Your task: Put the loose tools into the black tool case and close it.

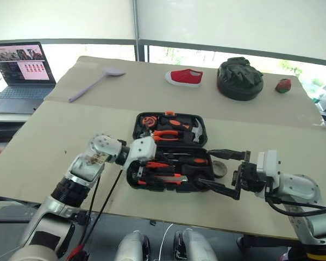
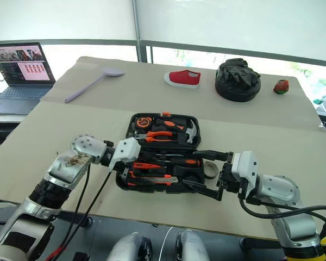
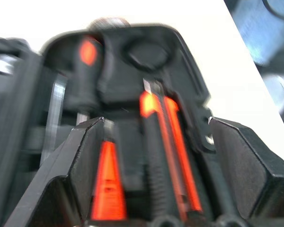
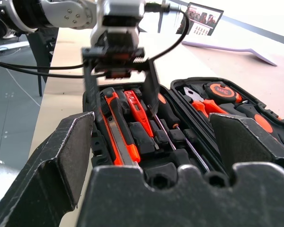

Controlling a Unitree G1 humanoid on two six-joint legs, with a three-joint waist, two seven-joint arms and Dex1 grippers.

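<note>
Beige worktop (image 1: 54, 141) by a window, with the black tool case (image 1: 171, 152) lying open at its middle.

Screwdrivers (image 1: 185, 161) and utility knife (image 1: 165, 178) are seen already slotted; the grey tape roll (image 1: 219, 169) is left just beside the case, lid unclosed. Left pincer (image 2: 131, 169) is spread over the near tray, right pincer (image 2: 209, 173) spread at the case's edge. Lilac spoon (image 1: 95, 82), red shoe (image 1: 185, 76) and round black bag (image 1: 239, 80) are set well apart.

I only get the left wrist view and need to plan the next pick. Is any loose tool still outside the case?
Observer: Yes. The grey tape roll lies on the table, just beside the right end of the black tool case.
Operator: Is the right gripper anywhere near it?
Observer: The right gripper hangs at that same end of the case, fingers open and holding nothing.
</note>
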